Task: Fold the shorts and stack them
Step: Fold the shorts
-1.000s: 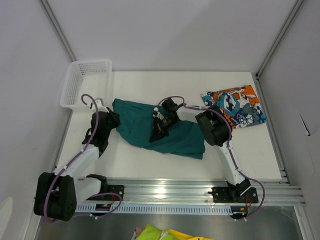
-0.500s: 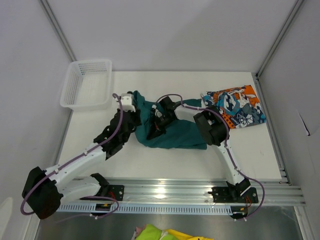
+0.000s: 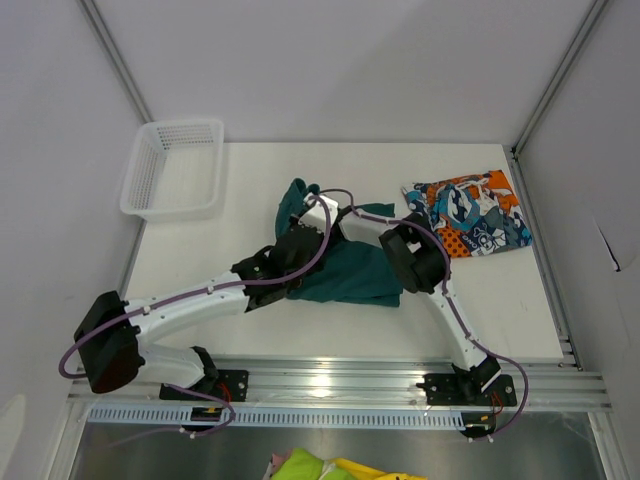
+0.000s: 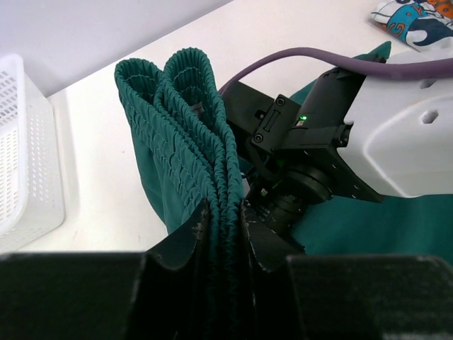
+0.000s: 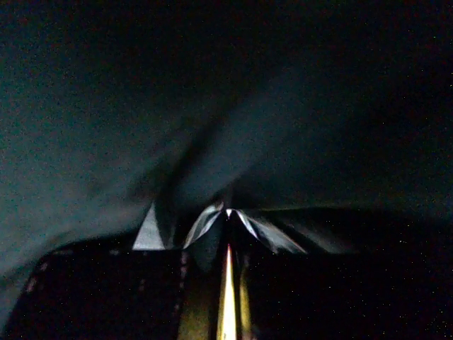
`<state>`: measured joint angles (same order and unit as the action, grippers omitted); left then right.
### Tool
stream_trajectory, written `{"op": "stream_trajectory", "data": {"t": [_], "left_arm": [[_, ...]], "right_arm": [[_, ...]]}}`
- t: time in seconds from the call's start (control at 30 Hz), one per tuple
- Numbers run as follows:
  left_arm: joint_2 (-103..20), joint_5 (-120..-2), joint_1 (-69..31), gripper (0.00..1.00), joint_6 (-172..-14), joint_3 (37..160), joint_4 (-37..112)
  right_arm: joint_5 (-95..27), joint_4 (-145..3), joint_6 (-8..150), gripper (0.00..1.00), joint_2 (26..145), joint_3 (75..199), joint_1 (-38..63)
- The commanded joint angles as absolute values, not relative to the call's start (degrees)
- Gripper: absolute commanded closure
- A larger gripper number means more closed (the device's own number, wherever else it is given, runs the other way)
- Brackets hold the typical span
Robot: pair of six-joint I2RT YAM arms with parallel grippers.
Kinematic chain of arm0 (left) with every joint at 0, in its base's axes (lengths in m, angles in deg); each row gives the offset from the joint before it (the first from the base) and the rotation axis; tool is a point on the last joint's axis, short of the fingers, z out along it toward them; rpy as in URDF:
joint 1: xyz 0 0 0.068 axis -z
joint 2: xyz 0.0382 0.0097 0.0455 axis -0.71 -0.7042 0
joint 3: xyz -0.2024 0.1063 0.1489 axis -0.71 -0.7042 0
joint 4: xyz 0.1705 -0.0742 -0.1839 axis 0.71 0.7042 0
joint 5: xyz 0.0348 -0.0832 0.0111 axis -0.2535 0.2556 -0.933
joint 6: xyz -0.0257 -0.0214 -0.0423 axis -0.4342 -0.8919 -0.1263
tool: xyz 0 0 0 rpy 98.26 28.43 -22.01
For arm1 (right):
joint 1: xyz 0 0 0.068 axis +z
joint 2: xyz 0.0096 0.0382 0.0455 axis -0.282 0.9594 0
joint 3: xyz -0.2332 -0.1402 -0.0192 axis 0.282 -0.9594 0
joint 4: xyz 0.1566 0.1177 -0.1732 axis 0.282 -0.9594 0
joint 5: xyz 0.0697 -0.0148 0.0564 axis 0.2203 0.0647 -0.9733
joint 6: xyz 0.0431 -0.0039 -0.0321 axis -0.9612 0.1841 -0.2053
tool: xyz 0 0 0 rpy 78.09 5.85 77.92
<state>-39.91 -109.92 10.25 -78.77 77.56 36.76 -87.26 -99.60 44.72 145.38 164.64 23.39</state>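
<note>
The gathered elastic waistband of the plain dark teal-green shorts [image 4: 185, 134] is pinched between the narrowed jaws of the left gripper [image 4: 223, 212] and held raised off the white table [image 3: 500, 300], seemingly so one half can be laid over the other. The right gripper [image 5: 227, 212] is closed tight under the draped cloth, with puckers drawn to its tips, apparently anchoring the fold line. Folded orange, teal and white patchwork-print shorts [image 3: 470, 212] are set well apart to its right, likely as the stack's base. A white plastic mesh basket [image 3: 172, 170] is seen far left of the left gripper.
</note>
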Motion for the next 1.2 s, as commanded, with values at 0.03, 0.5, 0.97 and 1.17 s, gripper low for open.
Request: {"op": "stream_trajectory", "data": {"t": [0.03,0.5,0.97,1.17], "left_arm": [[-36.7,-109.9,11.5,0.98,-75.2,76.4,30.7],[-35.7,-115.0,11.5,0.98,-71.4,75.8,29.3],[-42.6,-117.1,14.4,0.99,-70.1,81.1,29.6],[-50.0,-121.6,17.8,0.99,-68.7,86.7,29.3]], "right_arm": [[-88.5,-97.1,35.9,1.0,142.6,162.3,22.2],[-77.3,-113.1,44.5,0.88,130.0,163.9,13.7],[-52.7,-112.5,51.7,0.87,106.9,141.7,0.1],[-48.5,-110.3,52.7,0.87,107.8,137.3,-0.5]]}}
